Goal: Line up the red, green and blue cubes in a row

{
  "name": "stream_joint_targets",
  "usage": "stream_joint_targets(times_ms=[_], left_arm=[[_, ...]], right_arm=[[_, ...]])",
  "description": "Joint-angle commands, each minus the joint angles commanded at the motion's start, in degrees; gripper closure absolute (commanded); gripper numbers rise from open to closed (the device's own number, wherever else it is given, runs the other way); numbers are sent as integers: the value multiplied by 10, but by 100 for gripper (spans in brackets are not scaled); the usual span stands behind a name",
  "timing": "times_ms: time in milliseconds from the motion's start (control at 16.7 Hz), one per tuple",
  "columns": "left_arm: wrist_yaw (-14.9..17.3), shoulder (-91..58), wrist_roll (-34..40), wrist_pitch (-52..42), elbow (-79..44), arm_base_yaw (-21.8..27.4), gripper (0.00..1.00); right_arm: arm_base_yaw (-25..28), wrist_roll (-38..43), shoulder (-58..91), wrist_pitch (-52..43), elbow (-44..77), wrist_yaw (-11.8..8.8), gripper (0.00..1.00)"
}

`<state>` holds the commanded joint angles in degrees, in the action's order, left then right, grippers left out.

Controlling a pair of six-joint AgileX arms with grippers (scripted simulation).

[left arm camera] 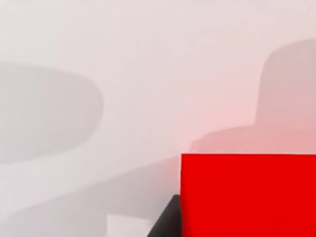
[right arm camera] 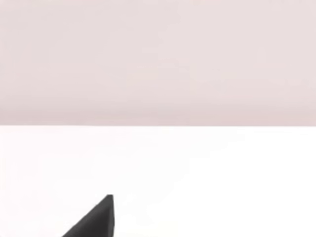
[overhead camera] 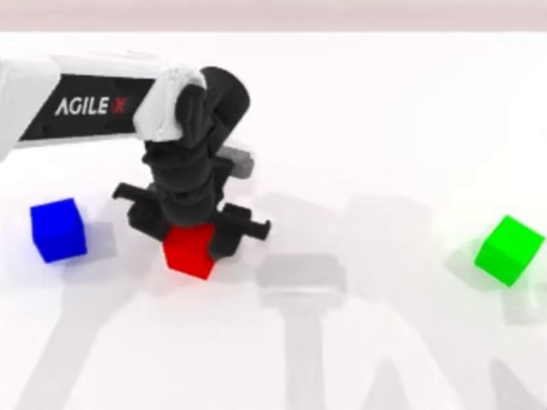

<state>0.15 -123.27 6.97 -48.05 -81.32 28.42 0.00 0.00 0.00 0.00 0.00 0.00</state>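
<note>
My left gripper (overhead camera: pixel 190 232) reaches down from the AgileX arm at the upper left and is shut on the red cube (overhead camera: pixel 190 250), left of the table's middle. In the left wrist view the red cube (left arm camera: pixel 247 195) fills the frame's corner, pressed against one dark fingertip (left arm camera: pixel 168 222); the other finger is hidden. The blue cube (overhead camera: pixel 58 229) sits on the table to the left of the red one, a small gap apart. The green cube (overhead camera: pixel 510 249) lies far off at the right edge. My right arm is outside the top view; its wrist view shows one fingertip (right arm camera: pixel 98 219) over bare table.
The white table (overhead camera: pixel 359 154) stretches between the red cube and the green cube, with soft grey arm shadows across its front half. A pale back wall (right arm camera: pixel 158 59) rises behind the table's far edge.
</note>
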Motion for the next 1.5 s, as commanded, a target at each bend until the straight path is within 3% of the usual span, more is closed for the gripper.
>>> stream_joint_targets(times_ms=[480, 960, 1260, 1500], left_arm=[[-2, 15, -1, -8, -7, -1, 100], [-2, 62, 0, -141, -91, -11, 100], [-3, 64, 1, -145, -93, -8, 100], [-4, 92, 64, -146, -65, 21, 100]], right_arm=[[0, 0, 0, 0, 0, 0, 0], [0, 0, 0, 0, 0, 0, 0], [0, 0, 0, 0, 0, 0, 0], [0, 0, 0, 0, 0, 0, 0]])
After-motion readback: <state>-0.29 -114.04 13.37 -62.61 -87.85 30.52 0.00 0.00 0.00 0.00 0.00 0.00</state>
